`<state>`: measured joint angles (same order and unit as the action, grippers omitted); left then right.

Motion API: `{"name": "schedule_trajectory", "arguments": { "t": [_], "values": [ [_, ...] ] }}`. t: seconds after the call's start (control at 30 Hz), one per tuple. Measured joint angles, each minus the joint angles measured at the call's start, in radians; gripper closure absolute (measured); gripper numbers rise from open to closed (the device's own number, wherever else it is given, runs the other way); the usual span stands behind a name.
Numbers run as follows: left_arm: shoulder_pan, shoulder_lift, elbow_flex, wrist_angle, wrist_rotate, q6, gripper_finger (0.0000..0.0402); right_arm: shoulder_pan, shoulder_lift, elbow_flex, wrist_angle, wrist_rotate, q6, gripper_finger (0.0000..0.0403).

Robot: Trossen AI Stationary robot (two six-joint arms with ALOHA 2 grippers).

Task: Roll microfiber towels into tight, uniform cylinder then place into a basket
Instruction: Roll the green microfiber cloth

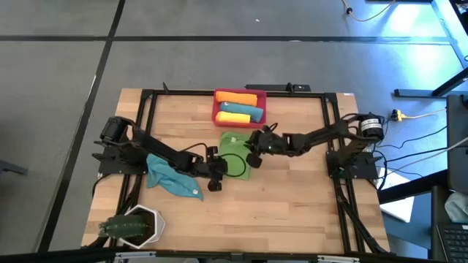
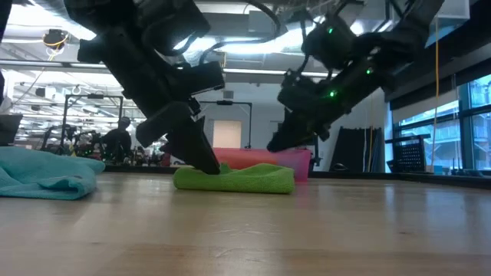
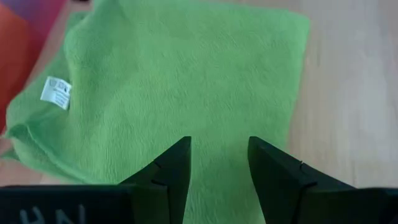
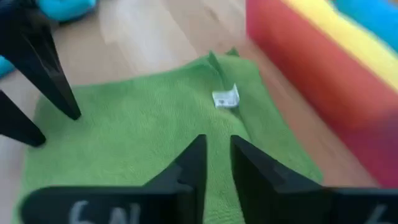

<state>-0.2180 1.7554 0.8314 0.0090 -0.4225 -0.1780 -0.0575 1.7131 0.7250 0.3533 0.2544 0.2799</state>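
Left fingers (image 3: 180,171) parted over green towel (image 3: 186,87); right fingers (image 4: 196,165) above it.

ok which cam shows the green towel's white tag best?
Right wrist view: the tag sits near centre on the green towel, unobstructed. Left wrist view shows it near the towel's edge. The high view shows only a pale speck; low view hides it.

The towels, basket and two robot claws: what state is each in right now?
Green towel: folded flat, not rolled.
Teal towel: crumpled, loose on the table.
Basket: holds three rolled towels.
Left gripper: jaws open over the green towel.
Right gripper: jaws narrowly apart above the green towel.
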Motion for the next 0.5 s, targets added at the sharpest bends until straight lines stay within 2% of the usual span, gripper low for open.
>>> {"name": "schedule_trajectory", "arguments": {
  "t": [0.1, 0.2, 0.37, 0.5],
  "values": [
    [0.002, 0.010, -0.001, -0.006, 0.000, -0.004, 0.0254, -0.033, 0.038, 0.000, 0.028, -0.053, -0.004, 0.0374],
    [0.002, 0.020, 0.001, 0.008, 0.004, -0.006, 0.0254, -0.056, 0.087, 0.000, 0.041, -0.062, 0.003, 0.0397],
    [0.002, 0.020, 0.000, 0.002, 0.034, -0.023, 0.0254, -0.094, 0.160, 0.002, 0.057, 0.025, 0.086, 0.0382],
    [0.000, 0.020, 0.000, 0.001, 0.060, -0.026, 0.0254, -0.104, 0.180, 0.005, 0.067, 0.023, 0.108, 0.0381]
  ]
}}
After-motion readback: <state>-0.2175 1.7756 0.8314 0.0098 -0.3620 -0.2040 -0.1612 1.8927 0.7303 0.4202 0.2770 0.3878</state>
